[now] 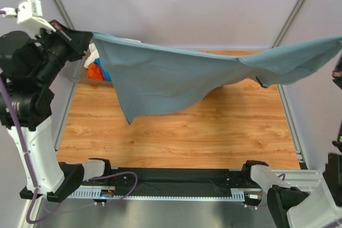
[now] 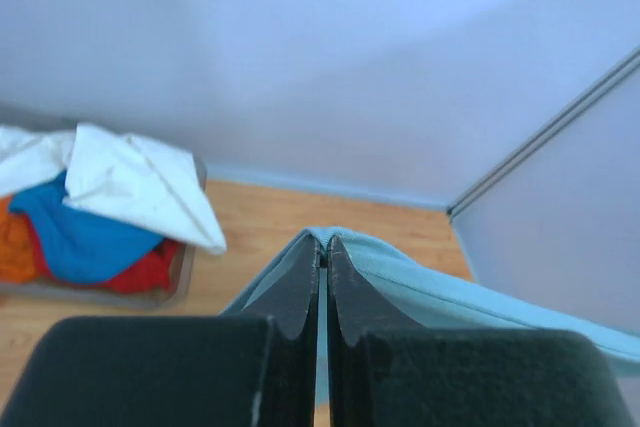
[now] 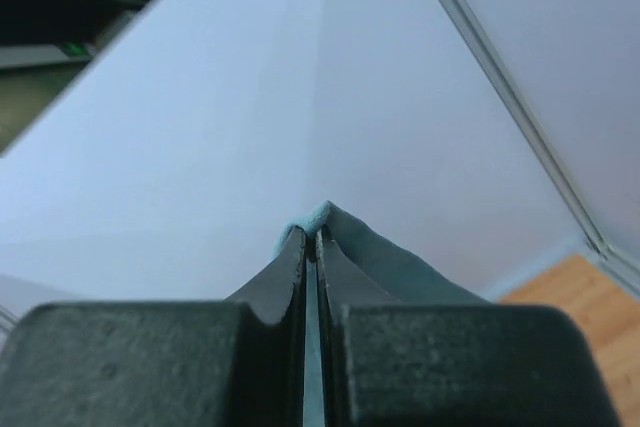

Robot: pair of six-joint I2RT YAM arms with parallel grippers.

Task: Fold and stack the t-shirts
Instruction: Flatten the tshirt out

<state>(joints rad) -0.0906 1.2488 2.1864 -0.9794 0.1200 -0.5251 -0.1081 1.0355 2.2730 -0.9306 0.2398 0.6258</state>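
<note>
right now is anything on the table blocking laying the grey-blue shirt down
Nothing visible. The slate grey-blue cloth shirt hangs over bare wooden tabletop; the pile of cream, blue and red-orange shirts sits at the far left corner. The shirt hides the far strip.

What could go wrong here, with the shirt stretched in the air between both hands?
1. The left hand and right hand pinch only thin edges of the grey-blue shirt at their tips, so it could slip free.
2. It hangs unevenly, deeper on the left, so it may land creased on the table.
</note>
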